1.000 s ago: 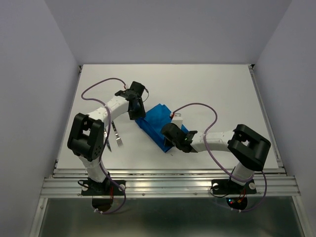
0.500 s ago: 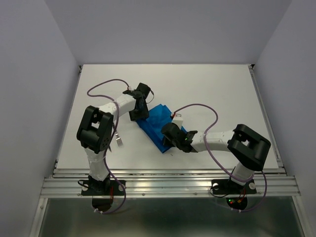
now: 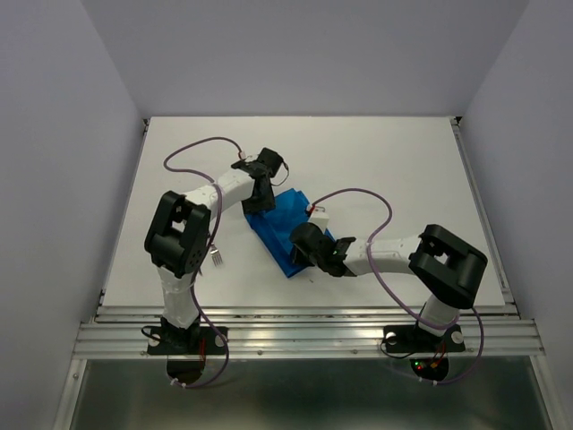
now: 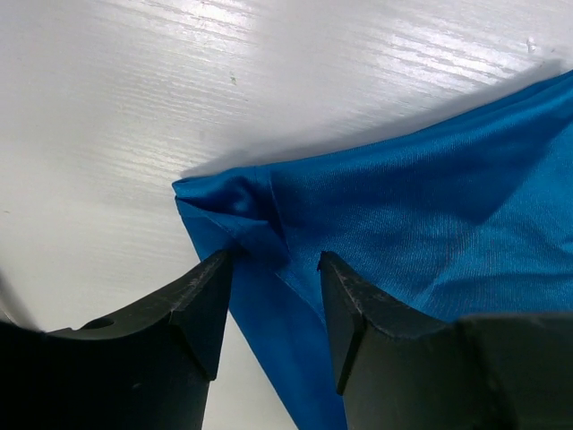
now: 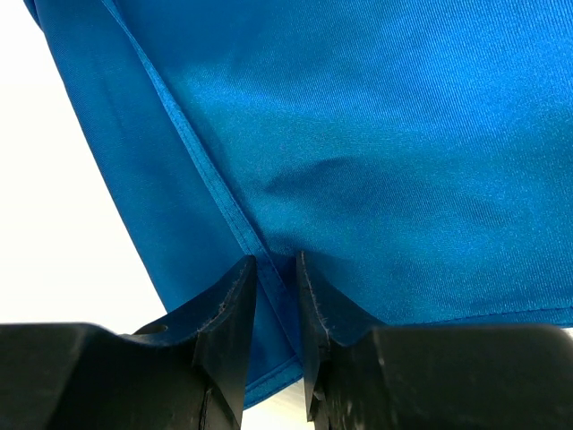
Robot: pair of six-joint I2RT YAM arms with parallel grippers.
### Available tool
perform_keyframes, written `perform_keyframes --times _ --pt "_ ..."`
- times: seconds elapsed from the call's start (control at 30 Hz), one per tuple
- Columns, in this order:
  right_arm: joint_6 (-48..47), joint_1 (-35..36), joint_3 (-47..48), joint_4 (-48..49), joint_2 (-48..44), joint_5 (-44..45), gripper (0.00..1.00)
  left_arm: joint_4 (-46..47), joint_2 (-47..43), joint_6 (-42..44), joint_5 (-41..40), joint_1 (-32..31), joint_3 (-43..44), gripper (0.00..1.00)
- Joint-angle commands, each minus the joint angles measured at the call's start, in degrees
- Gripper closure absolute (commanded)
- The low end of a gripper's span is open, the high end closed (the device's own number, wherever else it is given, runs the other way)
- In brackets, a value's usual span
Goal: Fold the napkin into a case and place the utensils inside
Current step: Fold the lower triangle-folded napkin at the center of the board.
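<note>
A slim silver metal fork (image 3: 217,260) lies at left on the white desk (image 3: 376,152), outside the cloth; no knife can be made out. The left tool (image 4: 273,262) stands wide astride the far-left corner of the creased bright blue cloth napkin (image 3: 291,222), mid-desk. The right tool (image 5: 276,267), narrow, stands part open over its near corner. Folding appears partway: no finished pouch, the fork yet to go in.

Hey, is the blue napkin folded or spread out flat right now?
Folded. The napkin lies as a broad rectangle from above, and the right wrist view shows a hemmed edge lying over another layer.
</note>
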Motion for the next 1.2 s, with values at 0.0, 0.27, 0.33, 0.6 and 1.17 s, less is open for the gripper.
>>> perform_keyframes --times 0.0,0.27,0.33,0.6,1.17 --pt "0.9 0.9 -0.3 -4.1 2.6 -1.9 0.69 -1.4 0.2 -1.0 -3.4 -1.1 2.4 0.47" --pt "0.8 0.9 0.1 -4.4 2.9 -1.7 0.69 -5.2 3.1 -2.6 -8.5 -1.4 4.9 0.47" --pt "0.8 1.4 0.1 -4.5 2.9 -1.7 0.69 -5.4 3.6 -2.8 -8.8 -1.4 4.9 0.5" --pt "0.8 1.4 0.3 -4.6 3.2 -1.7 0.69 -5.8 5.5 -3.1 -10.2 -1.5 5.5 0.55" --pt "-0.2 1.4 0.8 -7.8 -3.9 1.9 0.51 -7.0 4.6 -3.0 -8.9 -1.5 5.6 1.0"
